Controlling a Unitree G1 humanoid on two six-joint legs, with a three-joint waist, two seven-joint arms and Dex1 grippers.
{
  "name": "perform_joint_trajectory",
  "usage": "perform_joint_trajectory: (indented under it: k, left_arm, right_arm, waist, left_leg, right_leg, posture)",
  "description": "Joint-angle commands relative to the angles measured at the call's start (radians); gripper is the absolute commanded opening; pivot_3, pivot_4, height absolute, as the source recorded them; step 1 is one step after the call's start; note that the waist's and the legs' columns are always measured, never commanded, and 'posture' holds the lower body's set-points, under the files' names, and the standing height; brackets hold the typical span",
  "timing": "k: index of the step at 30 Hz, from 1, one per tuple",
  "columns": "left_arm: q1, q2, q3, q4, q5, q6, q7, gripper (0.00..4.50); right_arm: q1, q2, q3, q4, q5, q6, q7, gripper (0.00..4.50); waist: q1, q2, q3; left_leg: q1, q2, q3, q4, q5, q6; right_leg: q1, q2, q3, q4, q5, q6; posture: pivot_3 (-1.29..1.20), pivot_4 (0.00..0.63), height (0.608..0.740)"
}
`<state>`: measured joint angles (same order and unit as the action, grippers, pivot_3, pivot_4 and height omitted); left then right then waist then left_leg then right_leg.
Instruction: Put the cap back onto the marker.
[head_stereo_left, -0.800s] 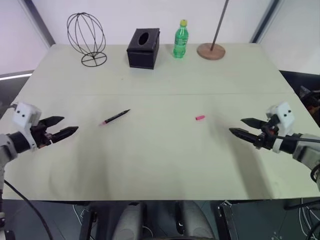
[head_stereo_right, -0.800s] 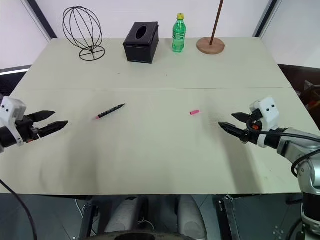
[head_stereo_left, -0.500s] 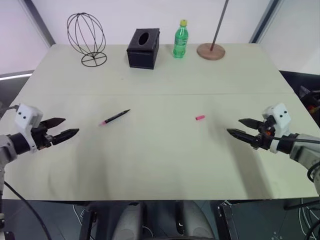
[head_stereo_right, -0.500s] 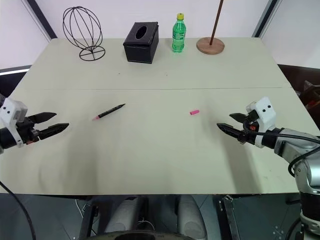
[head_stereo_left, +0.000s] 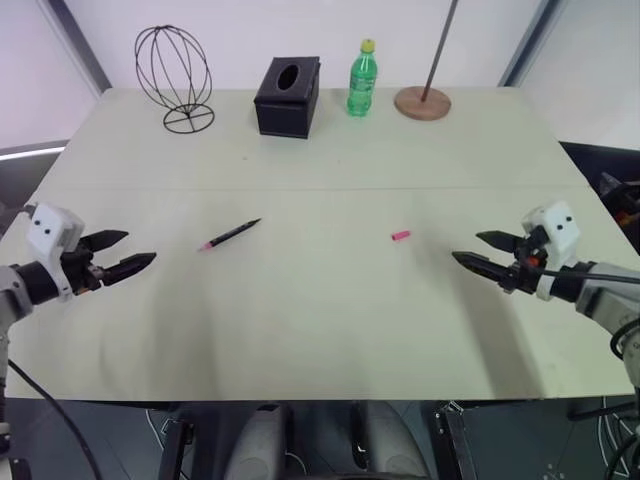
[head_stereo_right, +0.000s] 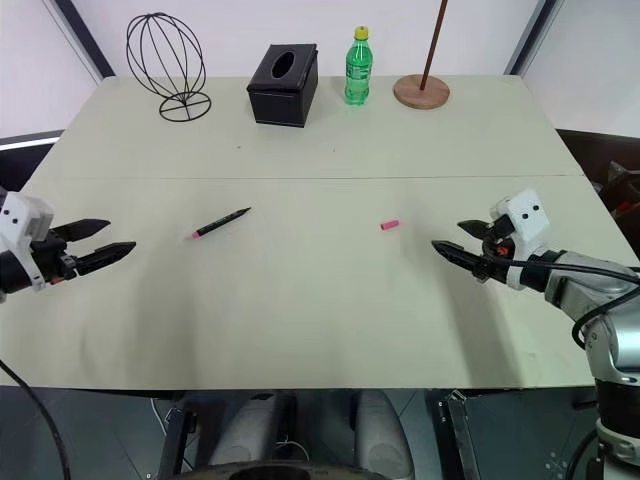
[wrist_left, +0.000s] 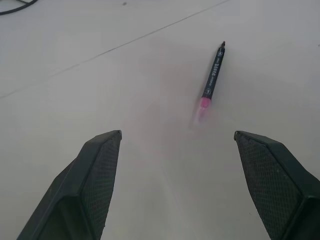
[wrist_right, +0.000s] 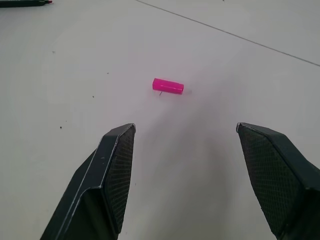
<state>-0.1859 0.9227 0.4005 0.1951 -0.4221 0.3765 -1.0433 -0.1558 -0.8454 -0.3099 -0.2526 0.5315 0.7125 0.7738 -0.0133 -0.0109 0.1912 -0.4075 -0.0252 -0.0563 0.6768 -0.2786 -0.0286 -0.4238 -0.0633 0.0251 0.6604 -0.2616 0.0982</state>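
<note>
Now we hold both tools spread and empty over the bench (head_stereo_left: 330, 330): the marker (head_stereo_left: 229, 235) lies aslant just right of the left tool (head_stereo_left: 128, 251), the cap (head_stereo_left: 400, 236) just left of the right tool (head_stereo_left: 474, 249).

Looks like a robot test lab: plain pale counter (head_stereo_left: 330, 150) with staged props, cables (head_stereo_left: 40, 420) hanging below

1. marker (wrist_left: 213, 74): small white print runs along the black barrel, too small and blurred to read.
2. green bottle (head_stereo_left: 362, 78) at 12 o'clock on the table: label present, no legible words.
3. No other text, numbers or signs readable.
</note>
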Motion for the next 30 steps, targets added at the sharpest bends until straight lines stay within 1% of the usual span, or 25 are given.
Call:
perform_joint_trajectory:
  k: [1,8,11,15,20,24,30]
  left_arm:
    - [-0.021,0.023,0.002,0.001,0.007,-0.025,-0.007,3.8]
    - [-0.031,0.026,-0.012,0.014,0.011,-0.041,-0.016,3.8]
    - [-0.073,0.015,-0.051,0.054,0.027,-0.076,-0.036,3.8]
    - [-0.263,-0.04,-0.191,0.258,0.111,-0.194,-0.103,3.8]
    - [-0.491,-0.108,-0.298,0.536,0.2,-0.323,-0.162,3.8]
    - [-0.659,-0.204,-0.367,0.774,0.277,-0.427,-0.169,3.8]
    - [-0.755,-0.284,-0.378,0.937,0.318,-0.498,-0.154,3.8]
  right_arm:
    - [-0.013,0.0,-0.006,-0.014,-0.004,-0.022,-0.001,3.33]
    - [-0.005,0.005,-0.008,-0.014,-0.01,-0.034,-0.005,3.33]
    - [-0.005,0.012,-0.002,-0.008,-0.017,-0.047,-0.011,3.33]
    - [-0.029,0.017,0.029,0.006,-0.034,-0.061,-0.015,3.33]
    - [-0.052,0.013,0.043,0.008,-0.039,-0.06,-0.013,3.33]
    - [-0.042,0.011,0.035,-0.028,-0.038,-0.053,-0.022,3.33]
    - [0.01,0.019,0.002,-0.083,-0.028,-0.038,-0.052,3.33]
  waist:
    - [0.0,0.0,0.0]
    - [0.0,0.0,0.0]
    - [0.0,0.0,0.0]
    - [0.009,0.0,0.0]
    - [0.002,-0.001,0.0]
    - [0.001,-0.001,0.0]
    - [-0.003,-0.001,0.0]
  left_leg:
    - [0.0,0.0,0.0,0.0,0.0,0.0]
    - [0.0,0.0,0.0,0.0,0.0,0.0]
    - [0.0,0.0,0.0,0.0,0.0,0.0]
    - [0.0,-0.001,0.0,0.001,0.0,0.0]
    - [-0.001,-0.002,0.0,0.002,0.0,0.0]
    - [-0.001,-0.002,0.0,0.002,0.0,0.0]
    - [-0.001,-0.002,0.0,0.003,0.0,0.001]
  right_leg:
    - [0.0,0.0,0.0,0.0,0.0,0.0]
    - [0.0,0.0,0.0,0.0,0.0,0.0]
    - [0.0,0.0,0.0,0.0,0.0,0.0]
    - [0.001,0.0,-0.001,0.0,0.0,0.0]
    - [0.001,0.001,-0.001,0.001,0.0,0.0]
    - [0.001,0.002,-0.001,0.001,0.0,0.0]
    - [0.0,0.002,-0.001,0.001,0.0,0.001]
  posture:
    - [0.0,0.15,0.74]
    - [0.0,0.15,0.74]
    - [0.0,0.15,0.74]
    - [0.0,0.15,0.74]
    - [0.0,0.15,0.74]
    - [0.0,0.15,0.74]
    - [0.0,0.15,0.74]
